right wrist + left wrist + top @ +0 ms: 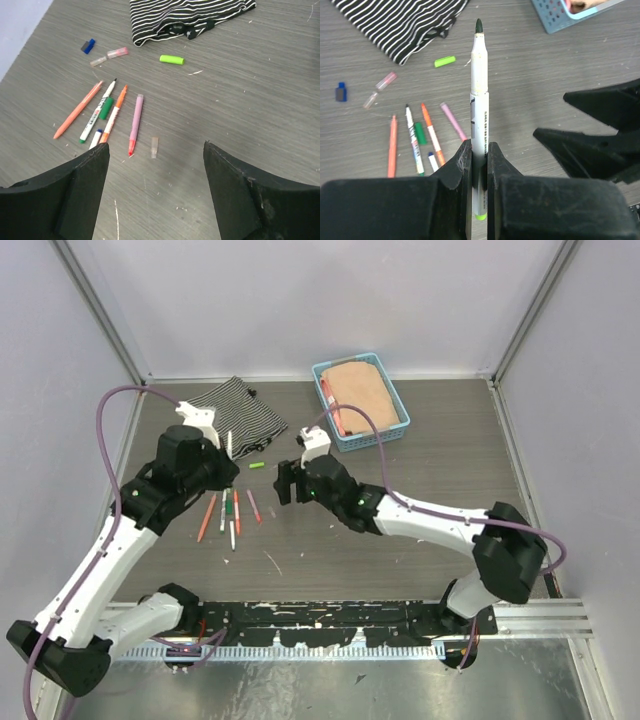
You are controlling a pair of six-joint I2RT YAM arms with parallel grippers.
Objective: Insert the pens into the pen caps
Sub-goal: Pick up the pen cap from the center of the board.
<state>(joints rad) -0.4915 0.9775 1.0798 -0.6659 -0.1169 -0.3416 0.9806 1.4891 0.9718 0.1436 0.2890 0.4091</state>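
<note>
My left gripper is shut on a white pen, which points away from me with its dark green tip bare and a lime end behind the fingers. In the top view this gripper hovers over the loose pens. An orange pen, a white one, an orange-white one and a pink one lie side by side. A lime cap, blue cap, pink cap and clear cap lie apart from them, and a green cap lies among them. My right gripper stands open and empty above the clear cap.
A striped black-and-white cloth lies at the back left. A blue basket holding tan fabric stands at the back, right of centre. Grey walls close in the table on three sides. The right gripper's fingers sit close to the held pen.
</note>
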